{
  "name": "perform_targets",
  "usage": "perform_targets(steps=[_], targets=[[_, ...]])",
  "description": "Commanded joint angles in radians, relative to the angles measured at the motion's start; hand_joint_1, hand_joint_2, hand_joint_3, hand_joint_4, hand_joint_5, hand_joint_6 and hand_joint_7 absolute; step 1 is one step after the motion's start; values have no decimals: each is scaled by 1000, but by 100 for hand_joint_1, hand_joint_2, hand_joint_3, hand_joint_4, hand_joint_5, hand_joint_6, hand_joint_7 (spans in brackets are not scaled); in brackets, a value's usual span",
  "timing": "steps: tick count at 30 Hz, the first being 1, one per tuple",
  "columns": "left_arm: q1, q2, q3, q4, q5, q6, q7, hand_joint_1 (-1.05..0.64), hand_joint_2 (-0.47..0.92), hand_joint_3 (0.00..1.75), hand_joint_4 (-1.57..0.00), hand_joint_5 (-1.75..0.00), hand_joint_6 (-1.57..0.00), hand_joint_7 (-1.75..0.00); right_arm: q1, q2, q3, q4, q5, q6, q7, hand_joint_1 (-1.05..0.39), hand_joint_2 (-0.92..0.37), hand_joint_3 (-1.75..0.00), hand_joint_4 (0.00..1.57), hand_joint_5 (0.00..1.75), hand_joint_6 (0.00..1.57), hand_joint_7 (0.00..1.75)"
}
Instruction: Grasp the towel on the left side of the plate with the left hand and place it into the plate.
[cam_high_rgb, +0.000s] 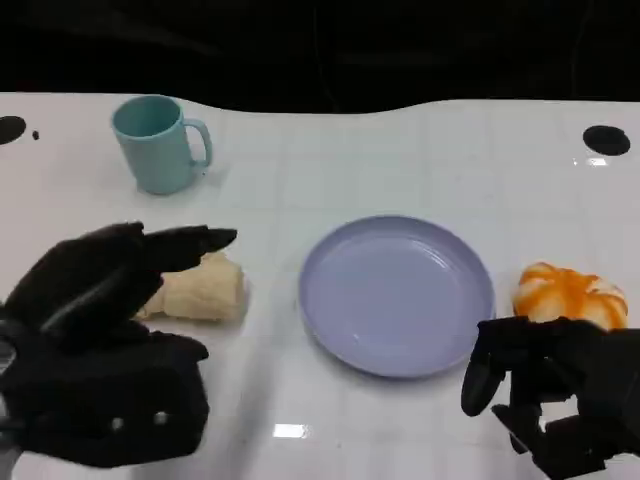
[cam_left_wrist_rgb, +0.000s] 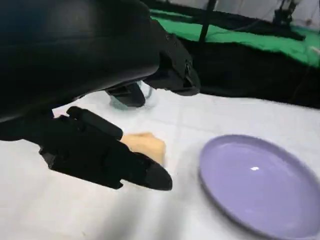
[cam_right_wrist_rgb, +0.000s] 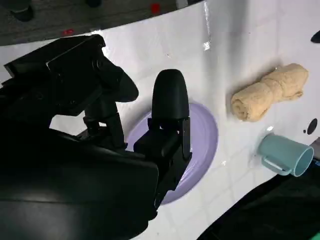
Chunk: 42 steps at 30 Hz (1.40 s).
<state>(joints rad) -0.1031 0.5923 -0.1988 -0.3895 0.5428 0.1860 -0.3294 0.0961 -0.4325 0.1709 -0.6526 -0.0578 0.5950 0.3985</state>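
A rolled cream towel (cam_high_rgb: 205, 290) lies on the white table, left of the lavender plate (cam_high_rgb: 397, 295). My left hand (cam_high_rgb: 110, 330) hovers over the towel's near-left end with its fingers stretched out and holds nothing. In the left wrist view the towel (cam_left_wrist_rgb: 145, 145) shows between the upper fingers and the thumb of my left hand (cam_left_wrist_rgb: 100, 75), with the plate (cam_left_wrist_rgb: 260, 190) beyond. The right wrist view has the towel (cam_right_wrist_rgb: 270, 92) lying free beside the plate (cam_right_wrist_rgb: 202, 135). My right hand (cam_high_rgb: 545, 390) hovers by the plate's near-right rim and grips nothing.
A teal cup (cam_high_rgb: 155, 140) stands at the back left, behind the towel. An orange-and-white round object (cam_high_rgb: 570, 293) lies right of the plate, just beyond my right hand. The table's dark far edge runs across the back.
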Motion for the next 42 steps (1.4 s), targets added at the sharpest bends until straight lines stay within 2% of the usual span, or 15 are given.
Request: perform_targets(steps=[1, 5, 10, 18, 22, 25, 32, 33, 36, 38, 39, 40, 41, 42], targets=[[-84, 3, -66, 105, 121, 6, -21, -56, 91, 1, -15, -49, -30, -1, 0, -5, -4, -14, -5, 14, -7, 3, -60, -102, 70, 166, 68, 142], [-156, -4, -118, 232, 190, -28, -17, -56, 92, 2, -16, -48, -28, 0, -2, -5, -2, -14, -4, 15, -8, 3, -59, -103, 70, 166, 68, 142], [-242, -33, -157, 417, 226, -49, -8, -54, 92, 0, -28, -27, -32, -1, -3, -9, 3, -12, -7, 10, -7, 2, -58, -104, 71, 168, 69, 143], [-386, -72, -223, 718, 260, -105, 5, -51, 89, 0, -39, -13, -40, -1, 4, -6, -1, -11, -4, 0, -9, 2, -57, -106, 71, 167, 69, 142], [-475, -98, -275, 903, 274, -150, 11, -52, 92, 1, -42, -10, -40, -1, 4, -9, 2, -15, -8, 4, -10, 1, -57, -107, 71, 167, 69, 142], [-520, -120, -299, 1031, 265, -193, 17, -52, 92, 9, -45, -9, -42, -1, 4, -10, 2, -21, -6, 10, -9, 1, -57, -107, 71, 167, 69, 142], [-557, -170, -300, 1256, 226, -301, 172, -38, 92, 17, -73, -17, -65, -7, 8, -14, -1, -21, -8, 2, -8, 1, -56, -107, 72, 167, 69, 141], [-554, -175, -295, 1274, 218, -321, 211, -34, 92, 16, -80, -23, -73, -10, 7, -14, -1, -21, -7, 6, -7, 1, -56, -107, 72, 167, 70, 141], [-553, -184, -289, 1316, 202, -364, 301, -23, 92, 15, -70, -76, -96, -9, 6, -14, -3, -20, -3, 8, -5, 1, -56, -108, 72, 167, 69, 141], [-554, -183, -288, 1332, 193, -393, 344, -20, 92, 16, -67, -86, -101, -11, 6, -14, -4, -20, -3, 8, -5, 1, -56, -108, 71, 167, 69, 141], [-552, -180, -287, 1336, 189, -411, 365, -16, 92, 20, -66, -116, -105, -26, 7, -14, -3, -21, -4, 9, -6, 1, -56, -108, 71, 167, 69, 141], [-552, -178, -286, 1341, 185, -425, 380, -15, 92, 22, -65, -131, -97, -50, 7, -15, -3, -21, -4, 10, -6, 1, -56, -108, 71, 167, 69, 141], [-552, -175, -284, 1343, 183, -443, 397, -14, 92, 22, -64, -139, -89, -68, 7, -14, -3, -21, -4, 10, -6, 1, -56, -108, 71, 167, 69, 141], [-549, -169, -280, 1328, 178, -453, 404, -15, 91, 26, -71, -158, -86, -87, 8, -13, -4, -20, -4, 8, -7, 1, -56, -108, 71, 167, 69, 141]])
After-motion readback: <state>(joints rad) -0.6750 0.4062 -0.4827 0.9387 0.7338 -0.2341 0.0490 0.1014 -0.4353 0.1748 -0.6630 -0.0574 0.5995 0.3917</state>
